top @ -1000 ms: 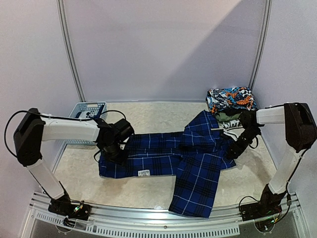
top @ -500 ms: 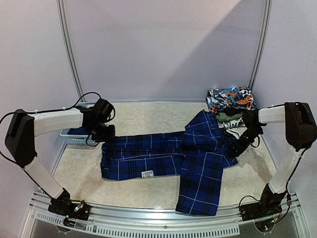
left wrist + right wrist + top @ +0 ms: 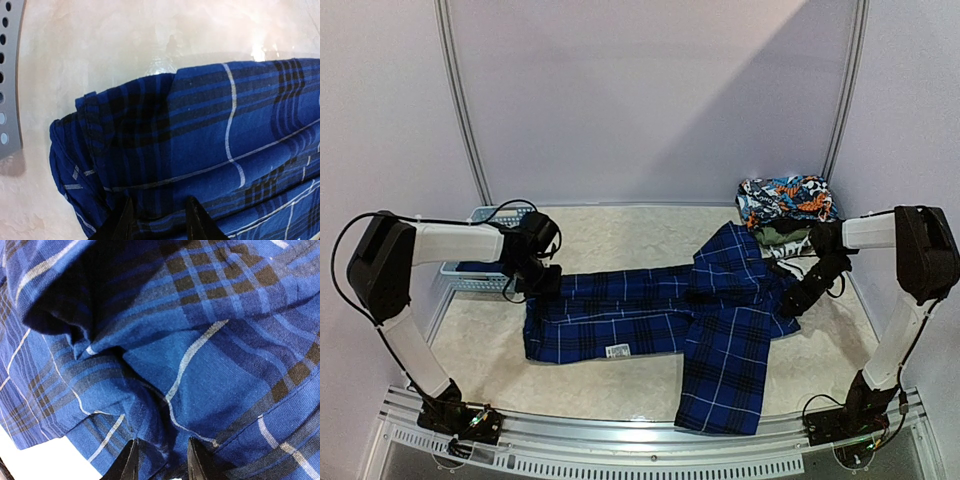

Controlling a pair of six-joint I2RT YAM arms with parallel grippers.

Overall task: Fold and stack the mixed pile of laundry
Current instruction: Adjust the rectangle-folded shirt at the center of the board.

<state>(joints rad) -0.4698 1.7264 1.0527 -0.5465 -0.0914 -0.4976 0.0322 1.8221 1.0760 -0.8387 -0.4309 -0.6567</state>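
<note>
Blue-and-black plaid shirt (image 3: 650, 310) laid out crosswise, wrinkled, one part trailing toward near edge, left gripper (image 3: 160, 202) astride bunched end, grip indeterminate, right gripper (image 3: 163, 441) part open over gathered plaid.

Plaid shirt (image 3: 200, 140) cropped in wrist views

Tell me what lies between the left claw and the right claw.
The plaid shirt, spread on the table, spans from left claw to right claw; the top view shows it.

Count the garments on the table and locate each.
5: plaid shirt spread mid-table; bright patterned garment at far right; a black, a green and a black-and-white one just in front of it. Others may be hidden underneath.
</note>
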